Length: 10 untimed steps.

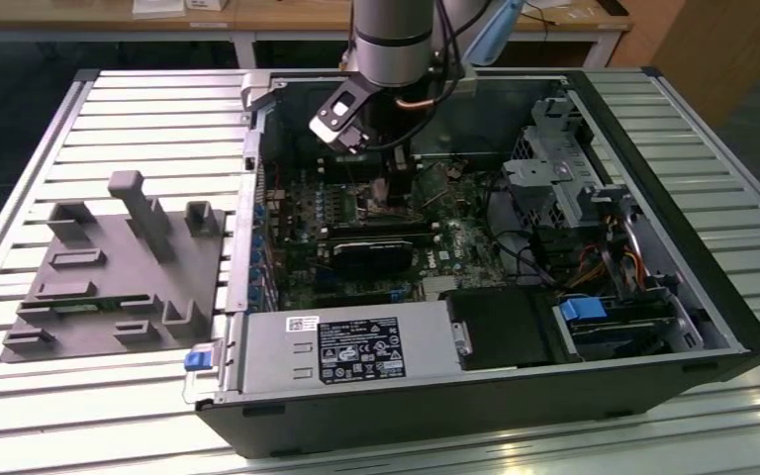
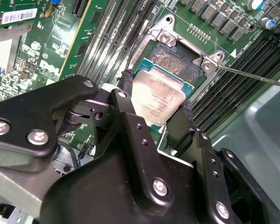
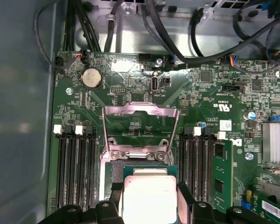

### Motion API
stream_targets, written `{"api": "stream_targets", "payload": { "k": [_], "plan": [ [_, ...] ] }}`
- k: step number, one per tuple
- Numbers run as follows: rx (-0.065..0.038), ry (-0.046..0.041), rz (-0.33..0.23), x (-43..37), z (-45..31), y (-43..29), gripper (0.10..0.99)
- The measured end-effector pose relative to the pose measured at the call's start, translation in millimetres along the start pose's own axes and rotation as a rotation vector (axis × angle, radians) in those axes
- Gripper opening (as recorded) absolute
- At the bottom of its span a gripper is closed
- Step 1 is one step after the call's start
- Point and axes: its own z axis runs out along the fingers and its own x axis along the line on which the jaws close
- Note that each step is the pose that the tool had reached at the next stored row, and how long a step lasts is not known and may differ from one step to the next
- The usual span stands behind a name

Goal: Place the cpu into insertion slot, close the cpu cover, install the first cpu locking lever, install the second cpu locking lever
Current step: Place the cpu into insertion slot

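Item: cpu (image 2: 161, 105) — clamped edgewise between gripper (image 2: 156, 95) jaws, just over insertion slot (image 2: 176, 59), cpu cover (image 3: 140, 127) swung open — best lowered level, corners aligned.

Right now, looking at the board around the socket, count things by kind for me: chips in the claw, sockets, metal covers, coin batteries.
cpu, gripped in the claw: 1
insertion slot: 1
cpu cover, open: 1
coin battery: 1
Total: 4
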Motion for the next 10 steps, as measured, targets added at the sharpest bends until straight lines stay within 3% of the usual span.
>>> {"api": "stream_targets", "payload": {
  "k": [10],
  "plan": [
    [0.000,0.0015,0.000,1.6,9.5,-1.4,0.541]
  ]
}}
